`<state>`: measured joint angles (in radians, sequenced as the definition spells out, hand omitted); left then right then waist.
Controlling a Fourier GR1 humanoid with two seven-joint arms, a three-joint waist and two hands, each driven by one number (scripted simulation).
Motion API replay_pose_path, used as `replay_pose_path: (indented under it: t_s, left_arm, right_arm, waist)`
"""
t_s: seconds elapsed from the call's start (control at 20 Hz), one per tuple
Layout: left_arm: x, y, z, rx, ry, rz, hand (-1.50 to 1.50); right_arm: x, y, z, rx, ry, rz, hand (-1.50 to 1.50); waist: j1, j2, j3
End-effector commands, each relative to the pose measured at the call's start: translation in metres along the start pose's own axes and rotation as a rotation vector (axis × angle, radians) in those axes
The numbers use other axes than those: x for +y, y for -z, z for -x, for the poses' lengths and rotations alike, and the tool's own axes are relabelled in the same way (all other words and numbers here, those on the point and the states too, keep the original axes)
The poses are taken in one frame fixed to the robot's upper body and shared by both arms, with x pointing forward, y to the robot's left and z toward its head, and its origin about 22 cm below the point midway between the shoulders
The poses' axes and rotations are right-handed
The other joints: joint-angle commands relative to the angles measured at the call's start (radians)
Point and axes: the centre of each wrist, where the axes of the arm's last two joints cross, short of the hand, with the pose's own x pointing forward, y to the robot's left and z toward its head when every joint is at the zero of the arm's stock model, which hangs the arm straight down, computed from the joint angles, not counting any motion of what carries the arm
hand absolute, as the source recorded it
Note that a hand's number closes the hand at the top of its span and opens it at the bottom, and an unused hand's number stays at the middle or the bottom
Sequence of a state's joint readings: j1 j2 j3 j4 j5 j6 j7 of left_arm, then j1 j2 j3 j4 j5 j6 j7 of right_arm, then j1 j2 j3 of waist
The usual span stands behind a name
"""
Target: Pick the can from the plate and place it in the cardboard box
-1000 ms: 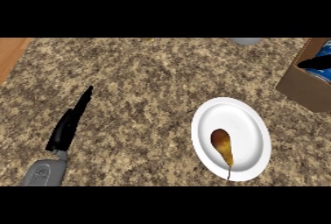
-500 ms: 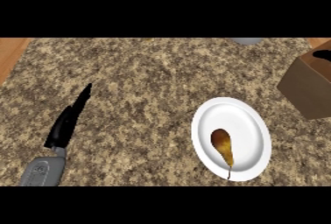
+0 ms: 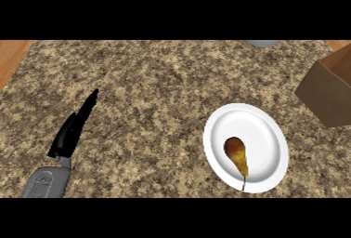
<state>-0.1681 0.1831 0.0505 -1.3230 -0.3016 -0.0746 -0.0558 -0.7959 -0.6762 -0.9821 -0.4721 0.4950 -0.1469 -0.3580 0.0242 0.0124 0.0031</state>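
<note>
A white plate [image 3: 257, 125] lies on the speckled counter at the right. On it rests a brown pear-shaped object [image 3: 235, 151] with a thin stem; no can shows on the plate or anywhere else. The cardboard box [image 3: 329, 90] stands at the right edge, partly cut off, and its inside is hidden. My left hand [image 3: 72, 130] is at the left, well away from the plate, with black fingers straight and pointing up the counter, holding nothing. Its grey forearm [image 3: 44, 181] comes in from the lower edge. My right hand is out of view.
A grey rounded object [image 3: 264, 43] pokes in at the top edge. Wood shows past the counter's corners at the top left [image 3: 12, 58] and top right. Bare speckled counter [image 3: 158, 93] lies between my left hand and the plate.
A black shape that stood over the box at the upper right one second ago has left the view. The left hand has barely moved.
</note>
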Motion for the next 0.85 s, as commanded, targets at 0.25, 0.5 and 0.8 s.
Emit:
replay_pose_path:
  t_s: [0.25,0.5,0.8]
  left_arm:
    - [0.007,-0.002,-0.005,-0.009,0.001,0.006,0.00]
    - [-0.006,0.000,-0.005,0.004,-0.001,0.000,0.00]
    - [-0.013,-0.011,0.007,-0.001,0.001,0.002,0.00]
  right_arm:
    - [-0.087,-0.013,0.044,-0.058,0.053,0.127,-1.50]
    - [-0.109,-0.020,0.055,-0.041,0.038,0.143,-1.50]
    - [-0.128,-0.031,0.068,-0.043,-0.035,0.101,-1.50]
  waist:
    - [-0.007,-0.004,0.000]
    - [0.003,0.002,0.002]
    - [0.007,0.002,0.002]
